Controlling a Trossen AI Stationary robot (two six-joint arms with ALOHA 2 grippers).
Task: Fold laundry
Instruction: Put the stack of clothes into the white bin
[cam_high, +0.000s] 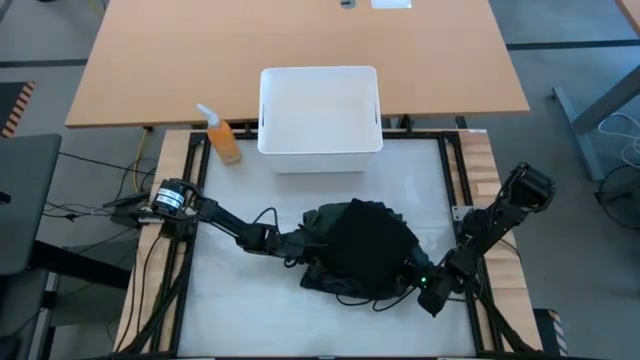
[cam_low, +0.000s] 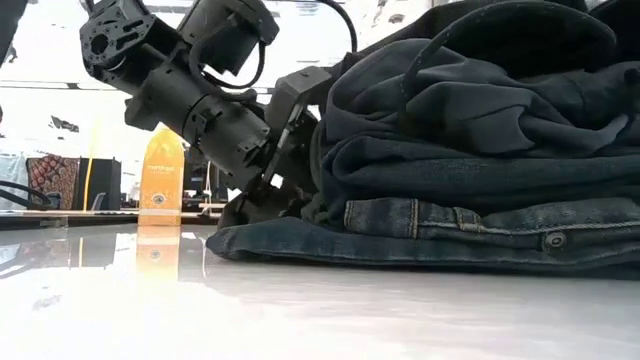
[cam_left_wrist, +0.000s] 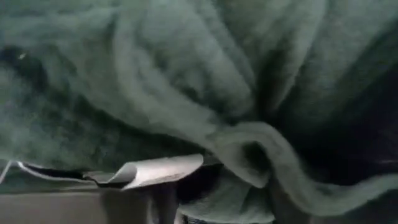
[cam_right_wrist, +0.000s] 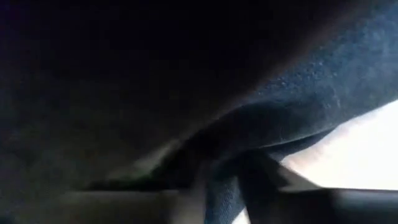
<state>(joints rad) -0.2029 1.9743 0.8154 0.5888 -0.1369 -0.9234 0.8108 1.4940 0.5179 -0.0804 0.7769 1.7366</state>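
The soft dark pile of laundry is sitting bunched up, not folded yet, in the middle of the white surface, while the left hand and right hand are pushing into its two sides, and I cannot tell if they are squeezing.

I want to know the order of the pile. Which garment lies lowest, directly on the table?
The dark navy denim trousers lie lowest, flat on the white table. Their stitched seams and metal rivet set them apart from the soft dark green garment bunched above.
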